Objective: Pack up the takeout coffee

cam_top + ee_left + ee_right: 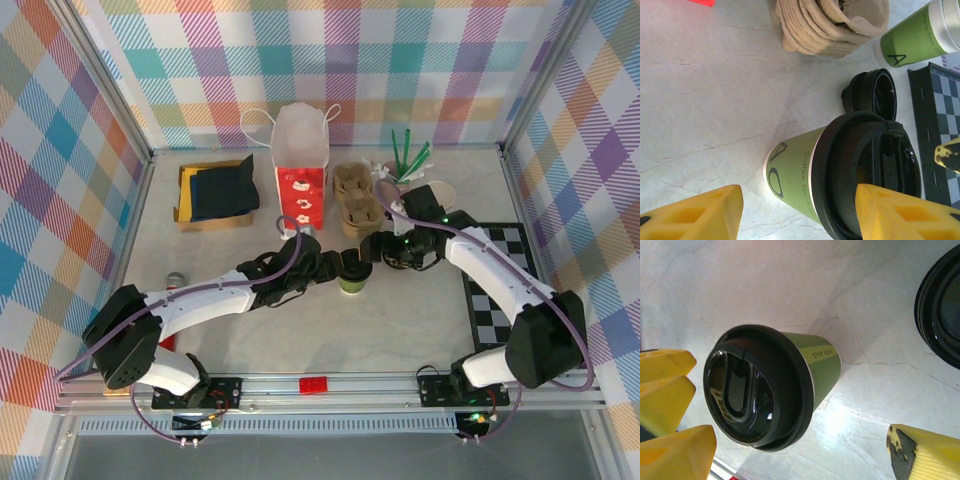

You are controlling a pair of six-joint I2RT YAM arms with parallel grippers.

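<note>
The takeout coffee [352, 274] is a green paper cup with a black lid, standing upright on the marble table just in front of the cup carriers. My left gripper [333, 268] comes at it from the left. In the left wrist view the cup [800, 172] stands between that gripper's [799, 194] yellow fingers: the right finger overlaps the lid's edge, while the left finger [695, 215] stands well clear of the cup wall. My right gripper [392, 250] hovers open to the cup's right. In the right wrist view the cup [821, 365] sits left of centre between its [801, 436] spread fingers.
A stack of brown cardboard carriers [358, 200] and a white and red paper bag [300, 165] stand behind the cup. A loose black lid [872, 92] and a second green cup [912, 40] lie nearby, beside a chequered mat [500, 290]. Straws [410, 155] stand at the back.
</note>
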